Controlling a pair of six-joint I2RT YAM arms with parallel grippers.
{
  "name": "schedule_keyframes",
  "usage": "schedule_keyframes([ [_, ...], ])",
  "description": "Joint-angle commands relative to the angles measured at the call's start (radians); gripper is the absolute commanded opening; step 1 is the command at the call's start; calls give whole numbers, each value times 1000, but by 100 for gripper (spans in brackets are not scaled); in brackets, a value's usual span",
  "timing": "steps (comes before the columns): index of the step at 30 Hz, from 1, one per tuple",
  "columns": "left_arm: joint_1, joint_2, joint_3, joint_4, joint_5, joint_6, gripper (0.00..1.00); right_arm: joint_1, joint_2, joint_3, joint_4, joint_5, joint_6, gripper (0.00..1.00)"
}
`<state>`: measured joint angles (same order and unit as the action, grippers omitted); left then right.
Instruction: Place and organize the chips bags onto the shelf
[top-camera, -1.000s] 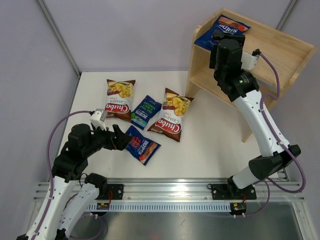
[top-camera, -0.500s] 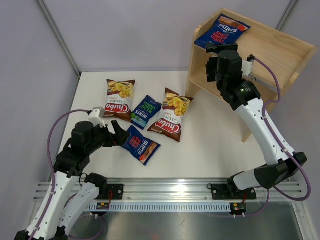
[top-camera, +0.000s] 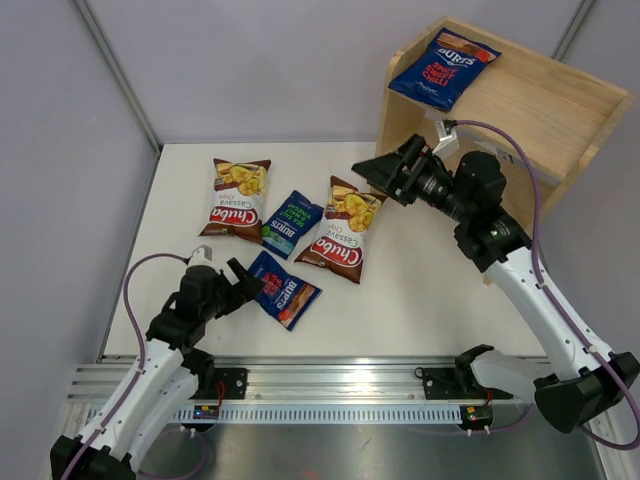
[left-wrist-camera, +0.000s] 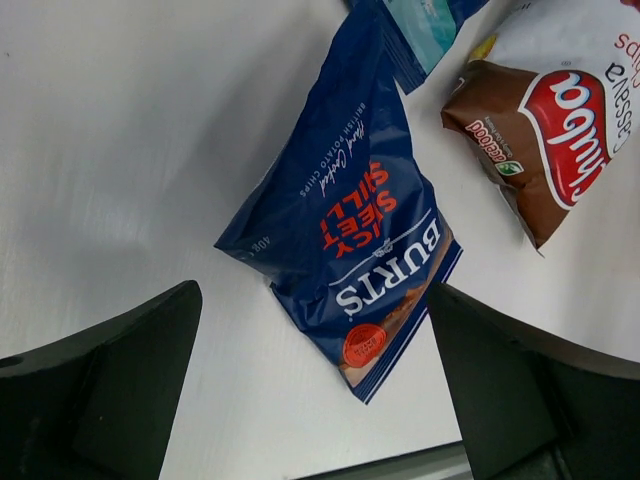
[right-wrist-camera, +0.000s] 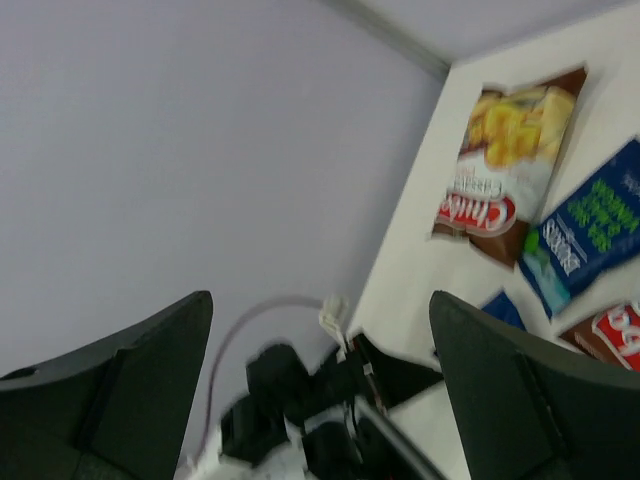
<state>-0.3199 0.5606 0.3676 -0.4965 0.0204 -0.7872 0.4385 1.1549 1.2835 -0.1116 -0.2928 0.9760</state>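
While left jaws and right jaws gape, a red-lettered Burts bag (left-wrist-camera: 350, 235) lies before the left

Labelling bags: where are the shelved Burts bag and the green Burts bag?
shelved Burts bag (top-camera: 443, 68): top view, on its red lettering.
green Burts bag (top-camera: 291, 225): top view, on its middle.

Three Burts bags (top-camera: 443, 66) (top-camera: 291, 224) (top-camera: 285, 290), two Chuba bags (top-camera: 239, 196) (top-camera: 343, 230) (one shelf (top-camera: 540, 100)).

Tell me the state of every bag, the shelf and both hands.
Shelf: upright.
Shelved Burts bag: lying on top tier.
Loose red Burts bag: flat on table.
Green Burts bag: flat on table.
Left Chuba bag: flat on table.
Right Chuba bag: flat on table.
Left hand: open, empty.
Right hand: open, empty.
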Motion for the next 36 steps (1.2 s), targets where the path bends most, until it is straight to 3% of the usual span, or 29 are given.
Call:
schedule_keyframes([
  [1, -2, -33, -58, 220, -56, -72, 99, 2, -46, -114, 66, -411, -181, 97],
  [3, -2, -21, -108, 292, -63, -70, 99, 2, -134, -198, 38, -508, -278, 96],
  [10, -1, 139, -203, 591, -34, -83, 97, 0, -279, -369, 18, -594, -353, 96],
  [15, 4, 232, -229, 728, -69, -104, 84, 2, -357, -398, -23, -634, -378, 96],
  [17, 5, 245, -252, 772, -79, -98, 83, 3, -383, -403, -46, -631, -391, 96],
  [18, 7, 258, -259, 811, -80, -98, 78, 2, -391, -408, -56, -631, -399, 96],
  [21, 8, 269, -291, 878, -74, -109, 51, 2, -403, -408, -111, -605, -441, 96],
  [22, 8, 266, -300, 895, -70, -115, 38, 2, -405, -408, -138, -597, -451, 96],
  [24, 8, 260, -315, 920, -62, -119, 28, 2, -409, -414, -154, -585, -470, 96],
  [26, 8, 230, -314, 911, -59, -115, 10, 0, -414, -423, -154, -582, -473, 96],
  [29, 8, 121, -299, 843, -36, -119, 0, 0, -431, -458, -140, -574, -467, 95],
  [33, 8, -72, -216, 747, 115, -110, 0, 2, -445, -588, -57, -577, -406, 96],
  [36, 8, -143, -142, 698, 211, -127, 0, 3, -448, -770, 210, -569, -214, 96],
])
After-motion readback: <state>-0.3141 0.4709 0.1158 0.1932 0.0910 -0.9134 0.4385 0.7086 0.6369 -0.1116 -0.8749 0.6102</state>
